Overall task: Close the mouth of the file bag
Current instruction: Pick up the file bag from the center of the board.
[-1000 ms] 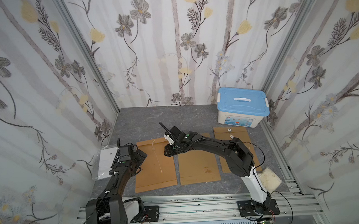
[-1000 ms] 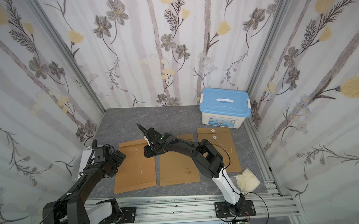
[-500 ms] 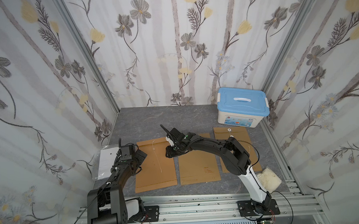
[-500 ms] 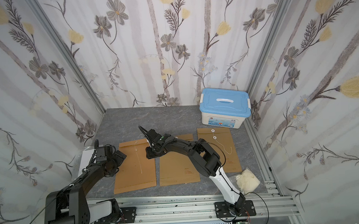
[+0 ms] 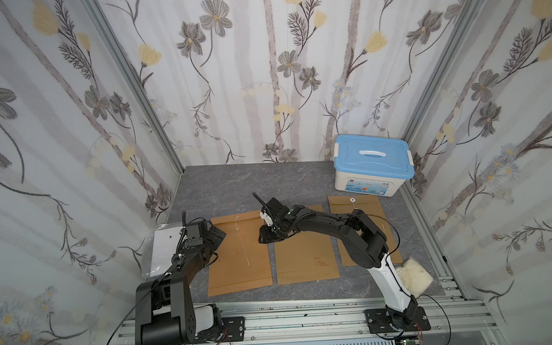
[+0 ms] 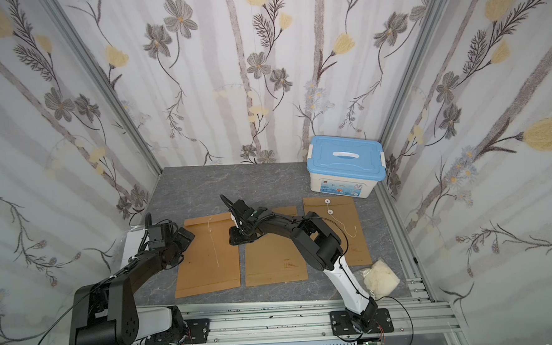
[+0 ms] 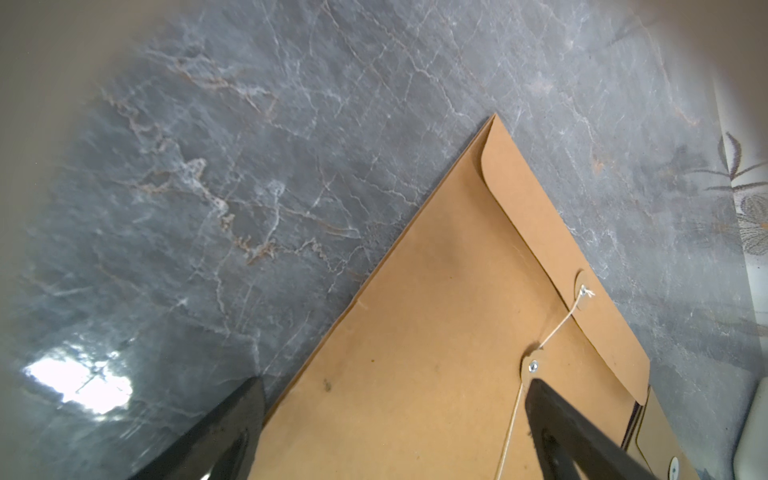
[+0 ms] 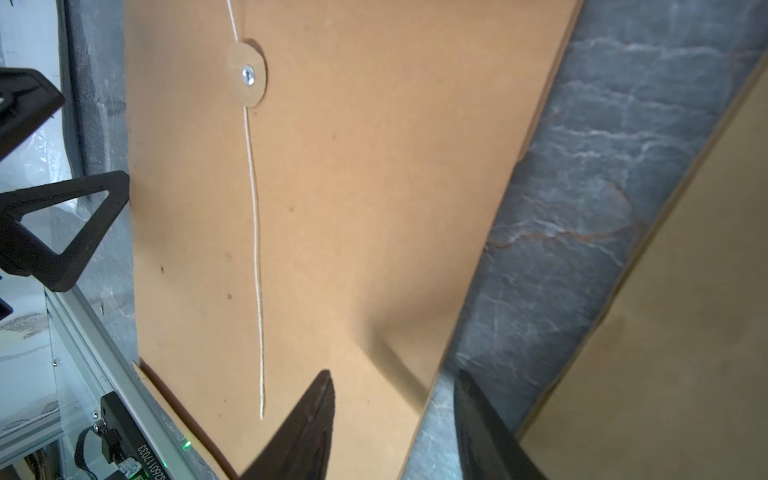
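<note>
We find left gripper point(image 7: 392, 384) and right gripper point(image 8: 394, 376) open, empty. Risk: thin white string point(image 8: 255, 249) may slip the pinch, dragging brown paper file bag point(image 5: 227, 263).

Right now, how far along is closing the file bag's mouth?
Done: the left file bag has its flap folded down. In hand: nothing gripped; the open left tool is at its corner, the open right tool over its edge. Remaining: the string lies loose along the bag, not wound round the button.
</note>
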Motion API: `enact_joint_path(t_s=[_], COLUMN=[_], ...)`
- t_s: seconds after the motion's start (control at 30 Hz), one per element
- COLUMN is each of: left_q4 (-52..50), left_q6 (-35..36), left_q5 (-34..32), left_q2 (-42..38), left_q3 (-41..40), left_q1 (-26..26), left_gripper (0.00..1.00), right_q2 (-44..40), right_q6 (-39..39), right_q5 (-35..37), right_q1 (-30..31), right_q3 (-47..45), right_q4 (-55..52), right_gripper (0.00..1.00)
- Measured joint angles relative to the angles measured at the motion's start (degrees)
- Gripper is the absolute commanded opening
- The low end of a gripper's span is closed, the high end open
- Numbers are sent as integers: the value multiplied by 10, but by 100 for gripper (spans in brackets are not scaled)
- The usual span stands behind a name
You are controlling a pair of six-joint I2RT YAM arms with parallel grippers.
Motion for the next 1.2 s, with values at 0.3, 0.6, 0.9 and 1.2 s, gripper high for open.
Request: enact_joint_path(t_s=[0.3,0.6,0.9,1.2], left_q4=[24,42,73,78], left_q6=[-3,-4,-4,-4], left_q5=[23,38,37,38], left_q2=[5,15,34,35], left_q3=[-5,-5,-4,-4], left_q1=[-5,-6,-5,-3], left_gripper=[97,97,97,96], right_q2=[-1,5,9,-2], right_q6=[4,19,41,49], right_q5=[-19,-45,-63,-74], right_q1=[-5,-24,-27,-28], right_q3=[-7,-13,-25,-33], right_q4=[11,45,75,102], right_gripper=[49,36,17,5])
